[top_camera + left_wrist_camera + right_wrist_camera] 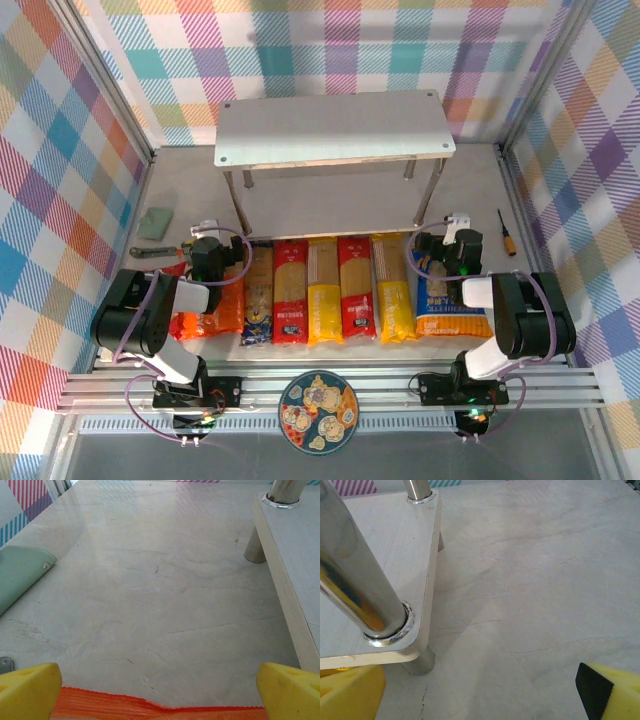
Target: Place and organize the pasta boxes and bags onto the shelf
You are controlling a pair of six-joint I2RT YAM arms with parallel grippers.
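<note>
Plainly the sorting has not begun: the shelf [335,130] stands bare at twelve o'clock of the overhead view, and all the pasta lies flat on the table [185,185] in one row just in front of it. The five long packs [323,295] lie side by side, lengthways toward the shelf, probably so each can go straight ahead. An orange bag [205,318] closes the row at nine o'clock and a blue bag [452,300] at three. The left pincer [160,690] hangs over the far edge of the orange bag, its yellow pads [30,692] spread wide with only that crinkled edge between them, which suggests a grasp is being lined up. The right pincer [485,690] is likewise wide open and holds nothing. It is poised over bare table just past the blue bag, beside the corner of the shelf's lower board [375,555] and its steel leg [350,575]. The table is pale, veined like marble and faintly glossy. A green pad [155,222] lies at ten o'clock, a screwdriver [507,232] at two and a patterned plate [318,412] at six. Pastel checked cloth walls close in the far sides.
</note>
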